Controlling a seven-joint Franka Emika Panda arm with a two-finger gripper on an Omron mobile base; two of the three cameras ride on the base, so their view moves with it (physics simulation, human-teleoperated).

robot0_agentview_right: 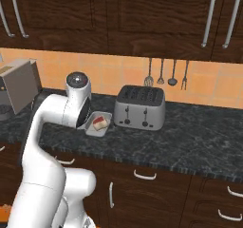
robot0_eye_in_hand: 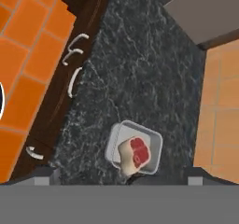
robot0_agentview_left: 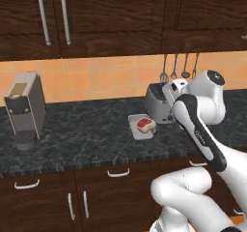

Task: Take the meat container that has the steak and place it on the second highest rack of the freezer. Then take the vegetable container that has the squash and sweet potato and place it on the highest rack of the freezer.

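Observation:
A pale grey meat container [robot0_agentview_left: 135, 132] [robot0_agentview_right: 90, 130] [robot0_eye_in_hand: 154, 139] lies on the dark stone counter just left of the toaster. Inside it is the steak [robot0_agentview_left: 145, 124] [robot0_agentview_right: 99, 123] [robot0_eye_in_hand: 139, 154], a red slab with a pale fat edge. In the hand view my gripper [robot0_eye_in_hand: 122, 175] hangs above the counter and looks down on the container. Its fingertips [robot0_eye_in_hand: 45, 174] stand far apart, open, with nothing between them. In the right base view the bent arm covers the hand. The freezer and the vegetable container are out of view.
A silver toaster [robot0_agentview_left: 157, 105] [robot0_agentview_right: 140, 106] stands right beside the container. A grey coffee machine [robot0_agentview_left: 24, 108] [robot0_agentview_right: 16, 84] sits far left on the counter. Utensils [robot0_agentview_left: 178, 66] [robot0_agentview_right: 166, 72] hang on the tiled wall. Dark cabinets run above and below.

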